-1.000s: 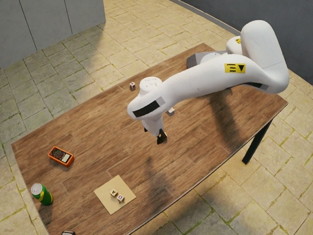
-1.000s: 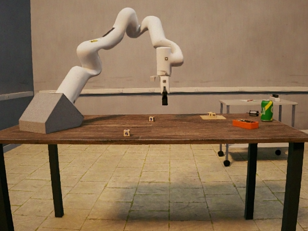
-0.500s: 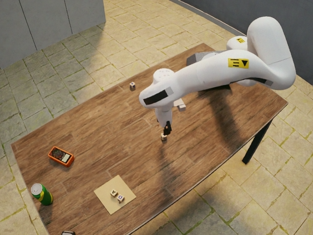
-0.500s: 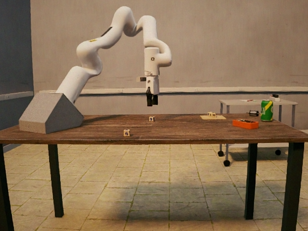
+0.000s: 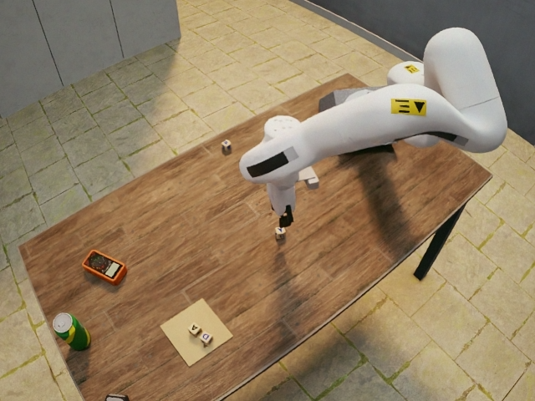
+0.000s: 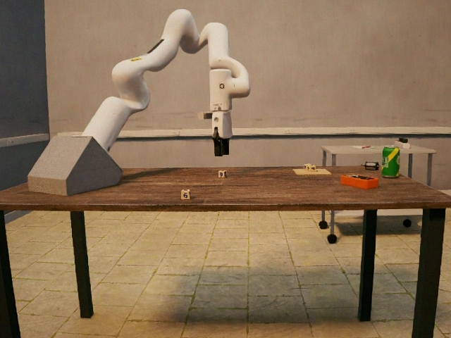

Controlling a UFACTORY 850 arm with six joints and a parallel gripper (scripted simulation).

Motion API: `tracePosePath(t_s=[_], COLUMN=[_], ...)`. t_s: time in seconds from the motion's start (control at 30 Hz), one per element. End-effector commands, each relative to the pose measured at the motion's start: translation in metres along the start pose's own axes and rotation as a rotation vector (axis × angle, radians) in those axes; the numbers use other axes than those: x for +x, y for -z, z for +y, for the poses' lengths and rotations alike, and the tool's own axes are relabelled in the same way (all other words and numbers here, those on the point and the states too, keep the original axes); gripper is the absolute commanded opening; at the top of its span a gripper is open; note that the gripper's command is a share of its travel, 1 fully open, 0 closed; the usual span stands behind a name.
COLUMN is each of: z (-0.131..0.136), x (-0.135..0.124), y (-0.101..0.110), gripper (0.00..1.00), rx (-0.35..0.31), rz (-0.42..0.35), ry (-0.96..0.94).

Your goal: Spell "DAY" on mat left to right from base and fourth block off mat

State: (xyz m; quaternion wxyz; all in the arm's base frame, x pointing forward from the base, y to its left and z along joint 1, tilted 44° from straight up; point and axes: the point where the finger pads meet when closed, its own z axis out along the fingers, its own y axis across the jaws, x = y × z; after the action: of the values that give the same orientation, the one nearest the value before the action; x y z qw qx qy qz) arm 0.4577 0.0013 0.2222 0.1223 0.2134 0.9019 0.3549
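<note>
Gripper (image 6: 220, 148) hangs above a lettered block (image 6: 222, 173) mid-table, fingers partly apart, holding nothing. Two blocks (image 5: 200, 333) sit on the mat (image 5: 180, 344). A fourth block (image 5: 226, 145) lies well apart at the table edge.

I'm working in a workshop-like room: tiled floor (image 6: 225, 276), wooden counter (image 6: 254, 189), multimeter (image 5: 104, 266) near the can (image 5: 71, 331), wheeled cart (image 6: 375, 149) behind.

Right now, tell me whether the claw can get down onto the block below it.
Probably yes. The claw hangs partly open and holds nothing, almost straight above the block in mid-table. Only open air lies between them, and no other object stands close to that block; the other loose block sits well apart.
</note>
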Motion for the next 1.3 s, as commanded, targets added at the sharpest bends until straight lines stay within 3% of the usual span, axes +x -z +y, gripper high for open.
tracePosePath(t_s=[0.0, 1.27], z=[0.0001, 0.0], x=[-0.0005, -0.0006], y=[0.0004, -0.0084], gripper=[0.64, 0.64], rx=[0.0, 0.0], rz=[-0.001, -0.001], ry=[0.0, 0.0])
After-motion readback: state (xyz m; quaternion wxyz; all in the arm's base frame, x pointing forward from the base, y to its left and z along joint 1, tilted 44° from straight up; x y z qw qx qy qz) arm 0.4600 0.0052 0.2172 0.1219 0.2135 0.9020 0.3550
